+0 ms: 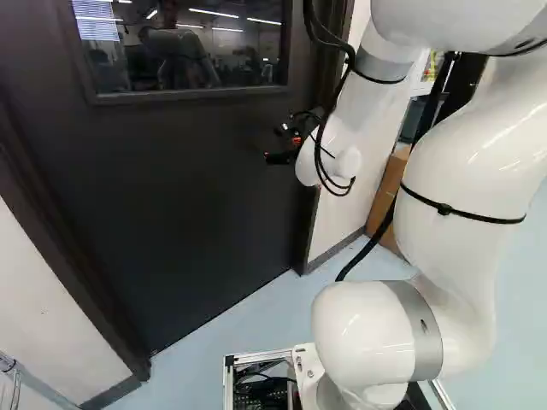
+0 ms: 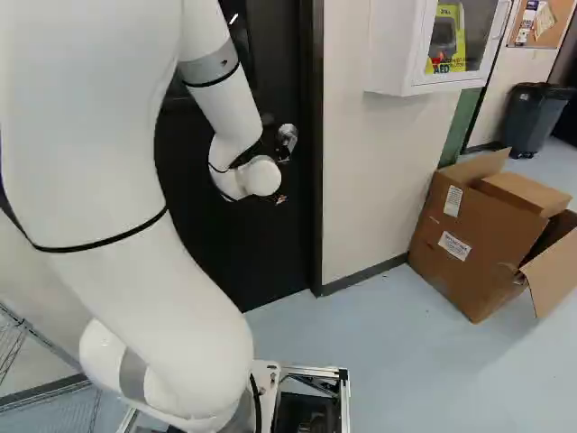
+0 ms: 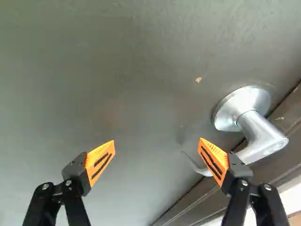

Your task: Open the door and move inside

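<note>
Gripper (image 3: 157, 140) open, off-centre from lever handle (image 3: 256, 134) at latch edge of door (image 3: 117, 70). Advance uncorrected and you may jam a finger against it.

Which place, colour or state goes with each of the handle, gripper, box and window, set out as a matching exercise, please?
Things:
1. Handle
2. Gripper
3. Box
4. Window

Places, colours or states:
A. On the floor
B. Silver
C. In the door's upper part
D. Open, with orange pads

Right pairs: 1-B, 2-D, 3-A, 4-C
</note>
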